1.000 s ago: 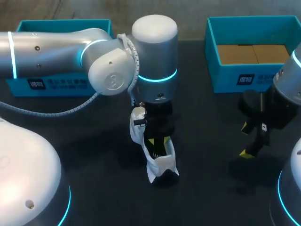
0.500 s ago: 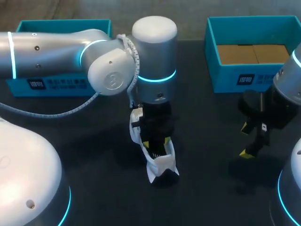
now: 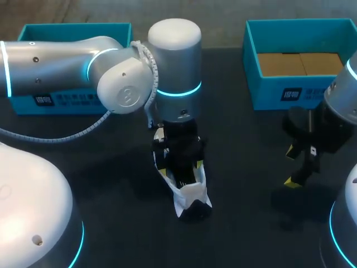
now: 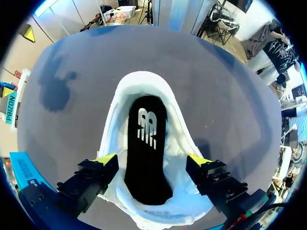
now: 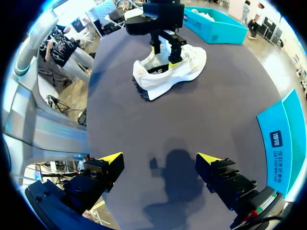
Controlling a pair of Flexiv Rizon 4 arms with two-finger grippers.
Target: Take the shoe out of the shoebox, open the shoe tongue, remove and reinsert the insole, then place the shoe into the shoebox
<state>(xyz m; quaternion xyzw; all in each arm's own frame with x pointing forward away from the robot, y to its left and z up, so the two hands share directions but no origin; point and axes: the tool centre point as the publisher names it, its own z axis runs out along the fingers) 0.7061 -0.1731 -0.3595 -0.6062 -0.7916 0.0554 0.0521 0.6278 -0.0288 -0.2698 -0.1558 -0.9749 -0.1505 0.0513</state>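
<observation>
A white shoe [image 3: 188, 196] stands on the dark table near the middle, heel toward the front edge. Its black insole [image 4: 146, 148] lies flat inside it. My left gripper [image 3: 178, 166] hangs straight down over the shoe's mouth, open. In the left wrist view its fingers [image 4: 152, 159] stand wide apart over the two sides of the collar, with nothing held between them. The right gripper [image 3: 291, 166] hovers open over bare table to the right, well apart from the shoe [image 5: 168, 72]. The right wrist view shows the left gripper [image 5: 163, 48] above the shoe and my own right gripper [image 5: 160, 158] empty.
The blue shoebox [image 3: 268, 92] with a brown cardboard floor stands at the back right. A second blue box [image 3: 67, 100] sits at the back left, partly behind my left arm. Bare table lies between the shoe and the right gripper.
The left gripper's fingers have spread from nearly closed to wide apart over the shoe's mouth, and the left arm shifted slightly leftward. The shoe and right arm stayed put.
</observation>
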